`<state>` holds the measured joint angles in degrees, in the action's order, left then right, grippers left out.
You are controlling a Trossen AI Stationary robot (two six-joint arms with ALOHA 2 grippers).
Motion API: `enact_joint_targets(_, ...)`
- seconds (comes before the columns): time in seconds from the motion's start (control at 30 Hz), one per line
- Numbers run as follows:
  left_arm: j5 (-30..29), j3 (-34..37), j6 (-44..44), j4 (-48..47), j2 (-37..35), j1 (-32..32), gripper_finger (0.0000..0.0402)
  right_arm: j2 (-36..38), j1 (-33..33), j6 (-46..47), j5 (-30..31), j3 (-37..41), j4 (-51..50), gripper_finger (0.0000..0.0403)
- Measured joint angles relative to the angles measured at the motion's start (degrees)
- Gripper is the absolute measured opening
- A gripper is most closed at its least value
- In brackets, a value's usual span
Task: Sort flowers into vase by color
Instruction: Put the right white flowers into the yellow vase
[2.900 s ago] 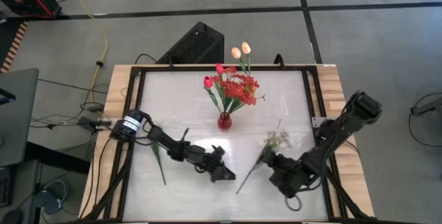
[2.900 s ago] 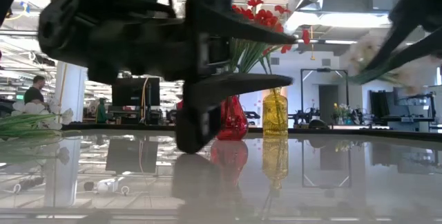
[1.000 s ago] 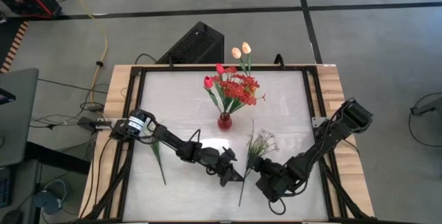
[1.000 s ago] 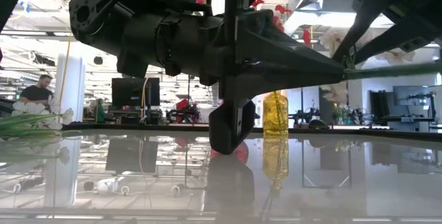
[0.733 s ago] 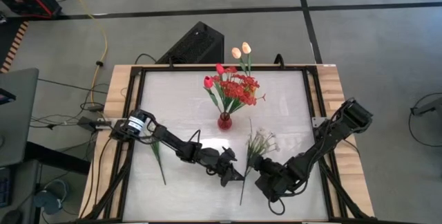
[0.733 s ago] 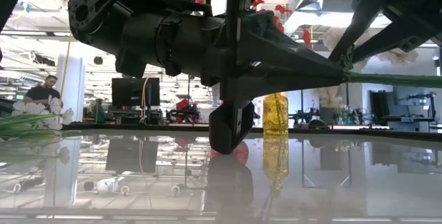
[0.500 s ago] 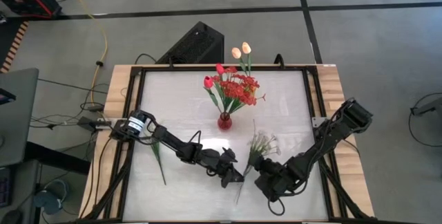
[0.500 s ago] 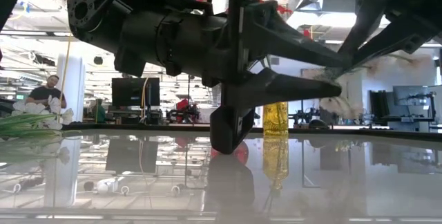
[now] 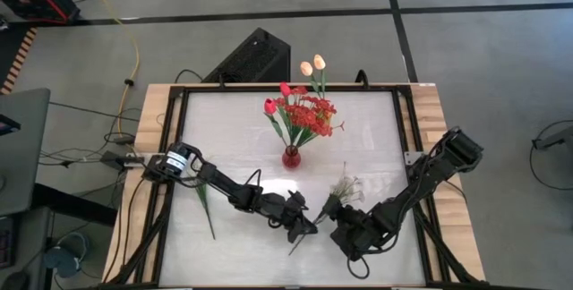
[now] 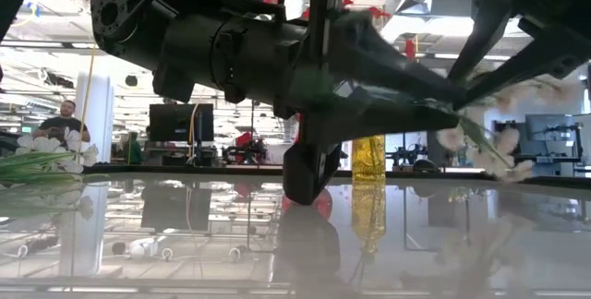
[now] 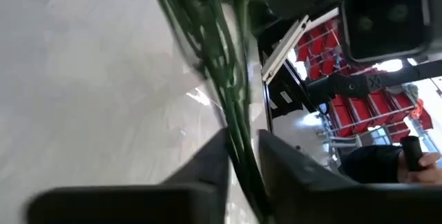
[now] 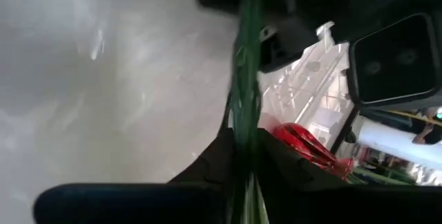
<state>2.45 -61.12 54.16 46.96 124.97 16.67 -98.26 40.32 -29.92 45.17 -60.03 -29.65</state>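
White sprig (image 9: 343,189) spans both grippers: we see left (image 9: 303,226) and right (image 9: 337,221) pinching its stem, blossoms toward red vase (image 9: 291,157)

We see a big dark gripper (image 10: 434,91) filling the top middle, a green stem with white blossoms (image 10: 480,133) at right, a yellow vase (image 10: 367,159) behind, white flowers (image 10: 42,147) at far left, a person (image 10: 63,119) far back.

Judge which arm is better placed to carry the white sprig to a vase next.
Probably the left. Both grippers clamp the white sprig stem mid-table, but the left gripper is closing on it, while the right gripper holds from the table's right side.
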Motion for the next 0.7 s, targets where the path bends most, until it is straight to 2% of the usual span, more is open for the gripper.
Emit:
enact_joint_targets(0.07,0.0,0.0,-0.5,-0.1,0.0,0.0,0.002,0.0,0.2,-1.3,0.0,0.0,-1.1,0.0095)
enact_joint_targets(0.1,0.1,0.0,-0.7,-0.1,0.0,0.0,0.0012,0.0,0.4,-1.8,0.1,0.0,-1.2,0.01)
enact_joint_targets(0.23,-0.2,0.0,-1.0,-0.1,0.0,0.0,0.0004,0.0,1.6,-1.4,2.2,0.0,-1.2,0.0124)
enact_joint_targets(0.4,-1.2,0.0,-0.7,0.0,0.0,-0.1,0.0002,0.7,4.5,4.2,5.0,-0.1,-1.5,0.0162)
enact_joint_targets(0.57,-3.3,0.0,-0.3,0.2,0.0,-1.0,0.0001,5.8,7.7,11.6,-3.2,-0.9,-2.3,0.019)
enact_joint_targets(0.7,-8.2,0.1,-6.1,3.5,0.3,-1.0,0.0001,13.1,10.0,24.8,-10.0,-0.9,-10.6,0.0191)
